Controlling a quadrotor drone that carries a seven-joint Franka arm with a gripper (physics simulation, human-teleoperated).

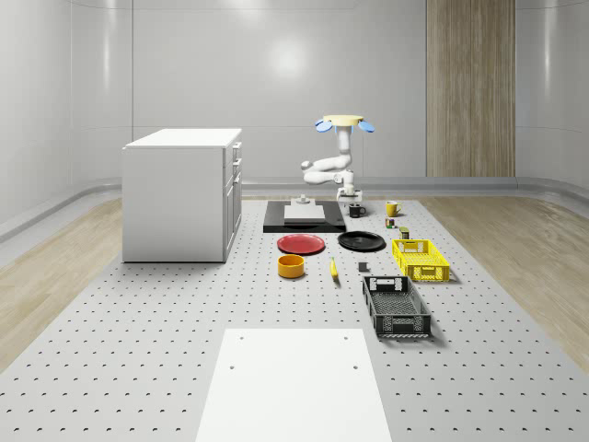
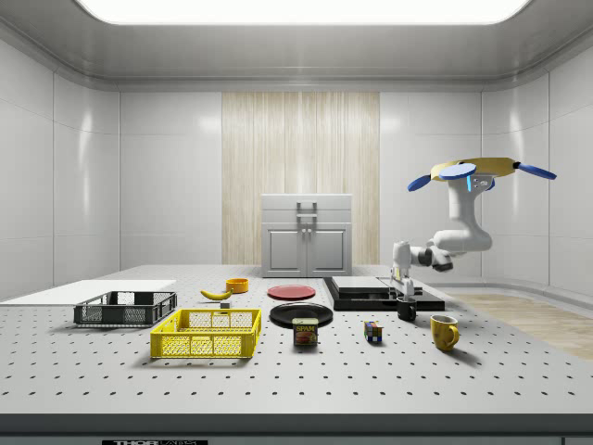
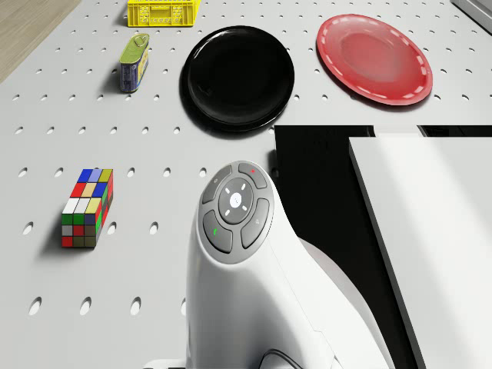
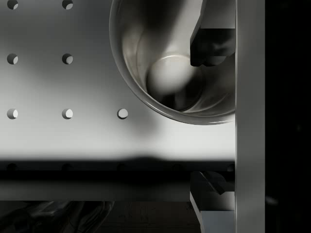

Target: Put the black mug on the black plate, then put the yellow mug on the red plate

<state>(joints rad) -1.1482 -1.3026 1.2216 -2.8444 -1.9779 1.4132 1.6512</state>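
Claw spread wide over the black mug

The claw stands wide, one finger inside the black mug, the other outside its rim. The mug sits on the bench beside the black platform, near the black plate. The drone hovers above.

Black mug rim cut off by frame edge.
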